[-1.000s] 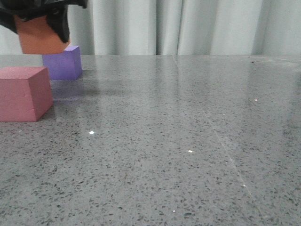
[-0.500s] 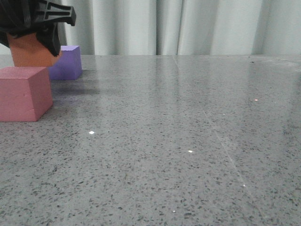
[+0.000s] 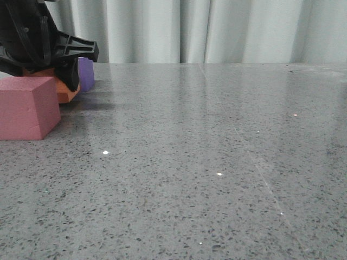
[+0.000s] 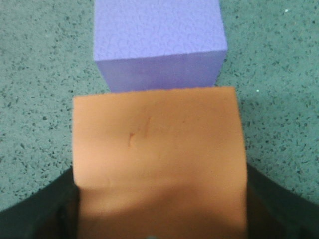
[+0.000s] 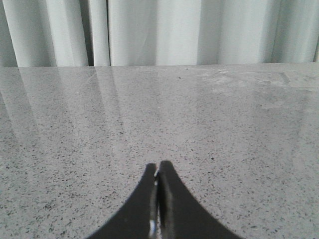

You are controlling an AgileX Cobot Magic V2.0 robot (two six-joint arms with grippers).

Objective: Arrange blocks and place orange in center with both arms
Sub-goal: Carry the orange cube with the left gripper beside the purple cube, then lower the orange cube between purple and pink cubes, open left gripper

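half the orange cube (image 3: 66, 90) hides behind the left gripper (image 3: 51, 81).

A dusky pink-red cube (image 3: 27, 107) sits at the left edge of the frame, a bright orange cube (image 4: 158, 154) and a purple cube (image 4: 158, 42) at upper left under the black gripper (image 3: 46, 65), all on a grey speckled tabletop (image 3: 206, 162) before pale pleated curtains (image 3: 217, 30).
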